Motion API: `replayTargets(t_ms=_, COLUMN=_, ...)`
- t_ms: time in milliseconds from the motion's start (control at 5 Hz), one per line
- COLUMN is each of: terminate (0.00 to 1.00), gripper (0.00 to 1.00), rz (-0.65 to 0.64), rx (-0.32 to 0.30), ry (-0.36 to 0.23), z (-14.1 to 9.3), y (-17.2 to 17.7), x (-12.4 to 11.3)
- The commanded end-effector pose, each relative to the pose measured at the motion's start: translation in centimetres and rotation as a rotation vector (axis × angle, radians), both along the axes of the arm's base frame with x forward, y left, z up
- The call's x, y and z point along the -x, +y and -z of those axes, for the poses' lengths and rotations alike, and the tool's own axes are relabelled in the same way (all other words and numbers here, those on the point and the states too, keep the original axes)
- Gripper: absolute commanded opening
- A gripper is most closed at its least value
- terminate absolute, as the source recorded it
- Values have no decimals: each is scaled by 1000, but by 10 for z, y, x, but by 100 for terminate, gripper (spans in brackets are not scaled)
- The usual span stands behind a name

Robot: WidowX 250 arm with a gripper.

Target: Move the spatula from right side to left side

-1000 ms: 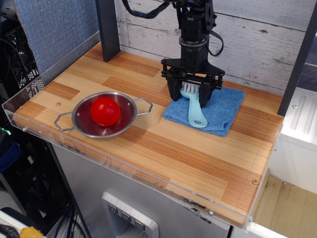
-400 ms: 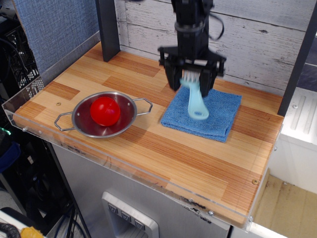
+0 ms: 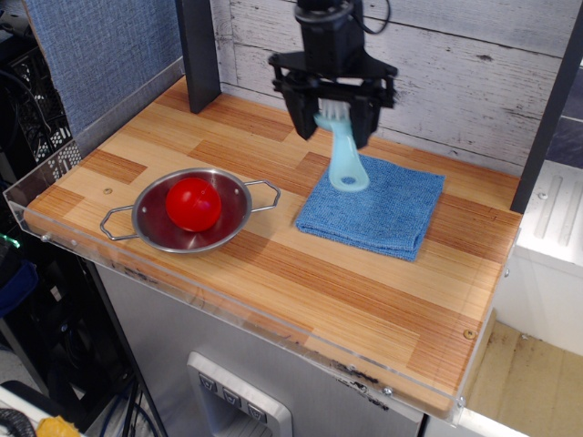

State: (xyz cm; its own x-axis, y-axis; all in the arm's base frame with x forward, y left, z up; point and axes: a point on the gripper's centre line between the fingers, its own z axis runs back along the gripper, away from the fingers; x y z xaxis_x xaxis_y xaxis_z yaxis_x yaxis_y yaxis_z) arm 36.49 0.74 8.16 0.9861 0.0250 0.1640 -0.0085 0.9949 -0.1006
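Note:
The spatula [image 3: 343, 157] is a small light-blue brush with white bristles at its head and a rounded, holed handle end. My black gripper [image 3: 332, 116] is shut on its bristle end and holds it in the air, handle hanging down. It hangs above the far left corner of the blue cloth [image 3: 375, 207], which lies flat on the right half of the wooden table [image 3: 310, 273].
A steel two-handled bowl [image 3: 190, 211] with a red ball [image 3: 192, 203] in it stands on the left front of the table. A dark post [image 3: 199, 55] stands at the back left. A clear plastic rim [image 3: 209, 305] runs along the table's front edge.
The gripper has lifted the spatula off the blue cloth and carried it up and to the left. The cloth has shifted slightly and now lies bare.

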Motion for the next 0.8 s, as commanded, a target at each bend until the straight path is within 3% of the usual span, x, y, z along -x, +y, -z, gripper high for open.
replayTargets(t_ms=0, terminate=0, gripper=0, rz=135, rx=-101, ry=-11, z=-20, y=64, x=-5)
replayTargets(t_ms=200, terminate=0, gripper=0, rz=187, rx=-177, ry=17, z=-18, y=99, x=-5)
replayTargets(t_ms=600, terminate=0, gripper=0, rz=266, rx=-225, ry=59, z=-16, y=143, x=7)
